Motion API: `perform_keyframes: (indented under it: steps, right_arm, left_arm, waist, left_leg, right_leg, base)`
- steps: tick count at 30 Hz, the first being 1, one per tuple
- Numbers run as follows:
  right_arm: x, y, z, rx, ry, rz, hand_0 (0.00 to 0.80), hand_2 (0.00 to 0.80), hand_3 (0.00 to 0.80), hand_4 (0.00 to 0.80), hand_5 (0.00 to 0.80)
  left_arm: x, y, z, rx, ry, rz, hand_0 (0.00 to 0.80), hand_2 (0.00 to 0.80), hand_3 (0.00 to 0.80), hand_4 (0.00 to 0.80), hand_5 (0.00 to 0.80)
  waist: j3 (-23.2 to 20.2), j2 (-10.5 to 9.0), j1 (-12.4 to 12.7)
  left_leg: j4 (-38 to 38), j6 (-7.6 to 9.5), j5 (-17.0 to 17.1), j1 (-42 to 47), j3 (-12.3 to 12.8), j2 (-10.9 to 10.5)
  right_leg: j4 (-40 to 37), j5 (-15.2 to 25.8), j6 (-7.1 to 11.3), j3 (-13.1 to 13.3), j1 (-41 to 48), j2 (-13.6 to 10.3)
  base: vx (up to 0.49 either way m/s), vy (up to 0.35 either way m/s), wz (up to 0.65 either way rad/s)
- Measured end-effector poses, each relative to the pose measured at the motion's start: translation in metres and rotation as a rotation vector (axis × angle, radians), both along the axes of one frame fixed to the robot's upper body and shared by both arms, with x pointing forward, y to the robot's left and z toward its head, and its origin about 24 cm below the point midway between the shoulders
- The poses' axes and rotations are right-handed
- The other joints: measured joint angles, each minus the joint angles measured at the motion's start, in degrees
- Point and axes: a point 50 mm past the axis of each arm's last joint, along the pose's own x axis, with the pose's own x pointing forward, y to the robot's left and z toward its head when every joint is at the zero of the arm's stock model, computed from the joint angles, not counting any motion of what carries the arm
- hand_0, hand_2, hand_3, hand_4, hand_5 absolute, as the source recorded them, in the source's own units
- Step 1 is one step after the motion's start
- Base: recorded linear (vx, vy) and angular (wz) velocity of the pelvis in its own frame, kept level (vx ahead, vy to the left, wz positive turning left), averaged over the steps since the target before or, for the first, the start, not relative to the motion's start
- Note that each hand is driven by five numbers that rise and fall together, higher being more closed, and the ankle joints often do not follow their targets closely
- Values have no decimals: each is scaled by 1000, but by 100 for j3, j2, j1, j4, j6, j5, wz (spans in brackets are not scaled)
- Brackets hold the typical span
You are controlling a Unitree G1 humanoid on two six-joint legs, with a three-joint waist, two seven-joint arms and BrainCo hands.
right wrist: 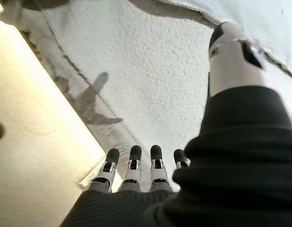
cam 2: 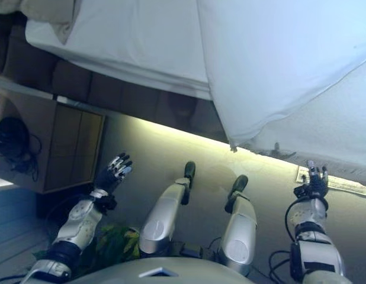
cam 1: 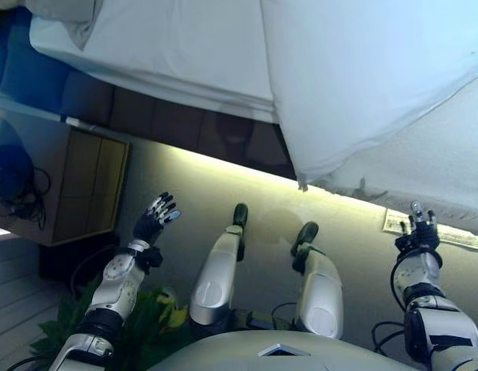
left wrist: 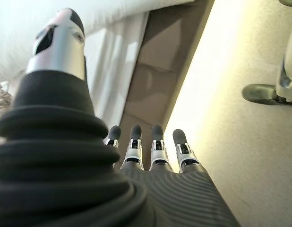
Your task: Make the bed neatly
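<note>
The bed [cam 1: 185, 54] fills the upper part of the eye views, with a white sheet over the mattress. A white duvet [cam 1: 363, 77] lies across its right side, one corner [cam 1: 301, 184] hanging over the edge toward the floor. A textured white blanket [right wrist: 150, 80] hangs down the bed's side at the right. My left hand [cam 1: 154, 218] is raised over the floor, well short of the bed, fingers straight and holding nothing. My right hand [cam 1: 418, 229] sits just below the hanging blanket's edge, fingers straight, also holding nothing.
A wooden nightstand [cam 1: 76, 189] stands at the left with dark cables [cam 1: 18, 182] on it. The dark bed base [cam 1: 185, 124] has a lit strip along the floor. A printed paper [cam 1: 436, 232] lies on the floor by my right hand. A green plant [cam 1: 158, 309] sits low left.
</note>
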Motion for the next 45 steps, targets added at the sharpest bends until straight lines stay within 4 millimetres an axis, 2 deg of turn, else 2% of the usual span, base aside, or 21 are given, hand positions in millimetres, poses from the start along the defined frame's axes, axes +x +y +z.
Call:
perform_keyframes:
  steps: [5, 8, 12, 18, 21, 25, 29, 35, 40, 45]
  right_arm:
    - [8, 0, 6, -8, -4, 14, 0, 0, 0, 0, 0]
    - [9, -11, 16, -58, 17, 4, 0, 0, 0, 0, 0]
    - [7, -24, 25, -92, 48, -48, 0, 0, 0, 0, 0]
    - [6, -44, 42, -92, 63, -132, 0, 0, 0, 0, 0]
    - [-3, -57, 47, -47, 51, -188, 0, 0, 0, 0, 0]
    - [-5, -65, 54, -8, -14, -180, 0, 0, 0, 0, 0]
    - [6, -61, 60, 47, -105, -132, 0, 0, 0, 0, 0]
    - [24, -55, 74, 89, -218, -99, 0, 0, 0, 0, 0]
    - [36, -52, 85, 50, -212, -72, 0, 0, 0, 0, 0]
    - [45, -45, 85, -2, -131, 11, 0, 0, 0, 0, 0]
  left_arm:
    - [-1, 3, 2, 10, -10, -4, 0, 0, 0, 0, 0]
    - [-1, 3, 3, 10, -13, -15, 0, 0, 0, 0, 0]
    - [1, 0, 8, 3, -37, -40, 0, 0, 0, 0, 0]
    - [2, -1, 13, -21, -65, -36, 0, 0, 0, 0, 0]
    - [2, -2, 14, -23, -69, -40, 0, 0, 0, 0, 0]
    - [-1, -1, 15, -19, -73, -36, 0, 0, 0, 0, 0]
    - [0, -1, 16, -24, -78, -35, 0, 0, 0, 0, 0]
    - [2, -4, 21, -31, -104, -47, 0, 0, 0, 0, 0]
    - [6, -7, 23, -44, -106, -61, 0, 0, 0, 0, 0]
    - [8, -12, 25, -47, -109, -77, 0, 0, 0, 0, 0]
  waist:
    - [101, 2, 142]
    - [100, 12, 203]
    - [106, 24, 229]
    - [156, 174, 227]
    - [177, 214, 226]
    - [197, 265, 206]
    - [223, 326, 114]
    - [249, 406, 125]
    - [246, 411, 166]
    - [238, 423, 275]
  left_leg:
    - [1020, 35, -514, -268, -4, -107]
    - [1603, 103, -780, -574, -8, -179]
    - [2142, 189, -911, -1048, 4, -334]
    - [2759, 302, -1065, -1521, 36, -452]
    - [2801, 360, -1036, -1651, 55, -510]
    - [2762, 403, -1003, -1735, 67, -546]
    - [2662, 437, -981, -1777, 92, -552]
    - [2555, 419, -944, -1804, 148, -597]
    - [2472, 454, -906, -1756, 181, -667]
    - [2437, 465, -882, -1704, 173, -697]
  right_leg:
    - [997, -518, 12, 36, -237, -290]
    - [1573, -791, 3, 132, -521, -441]
    - [2149, -937, 43, 267, -992, -653]
    - [2660, -1013, 110, 423, -1423, -832]
    - [2709, -999, 132, 478, -1553, -877]
    - [2641, -923, 198, 508, -1622, -889]
    - [2517, -864, 207, 504, -1658, -886]
    - [2459, -849, 234, 515, -1728, -936]
    - [2454, -847, 246, 530, -1719, -1021]
    - [2439, -835, 265, 527, -1660, -1049]
  base:
    - [69, 12, 6]
    - [18, 28, 7]
    - [-9, 46, 11]
    - [23, 40, 4]
    - [15, 52, 6]
    - [1, 6, 1]
    - [0, 0, 0]
    - [10, 32, 0]
    - [26, 63, 3]
    - [41, 27, 3]
